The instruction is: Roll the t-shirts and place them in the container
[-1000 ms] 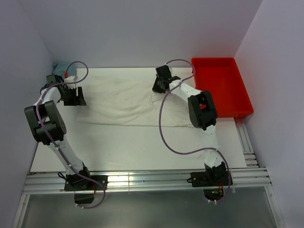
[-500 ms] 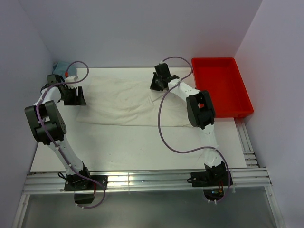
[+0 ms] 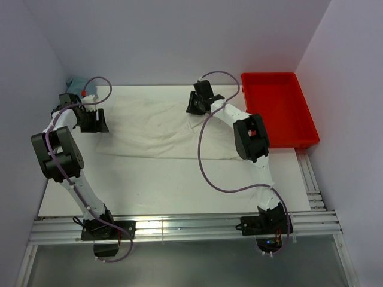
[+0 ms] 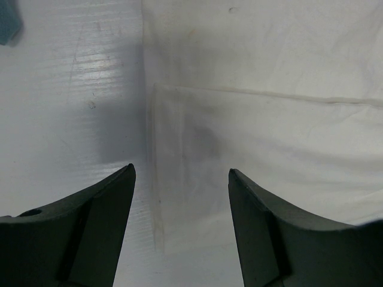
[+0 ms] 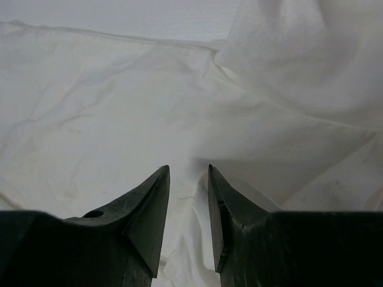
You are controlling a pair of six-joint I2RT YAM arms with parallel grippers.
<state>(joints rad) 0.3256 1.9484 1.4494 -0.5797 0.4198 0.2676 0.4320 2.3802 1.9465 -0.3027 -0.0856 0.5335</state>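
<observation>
Matt, wrinkly cloth t-shirt (image 3: 155, 128)

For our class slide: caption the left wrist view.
Open left claw poised over the edge of the cream t-shirt.

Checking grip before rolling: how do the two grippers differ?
The left gripper is wide open; the right gripper is only partly open. The left sits at the side edge of the t-shirt, partly over table; the right is fully over cloth. Both hang close above it.
</observation>
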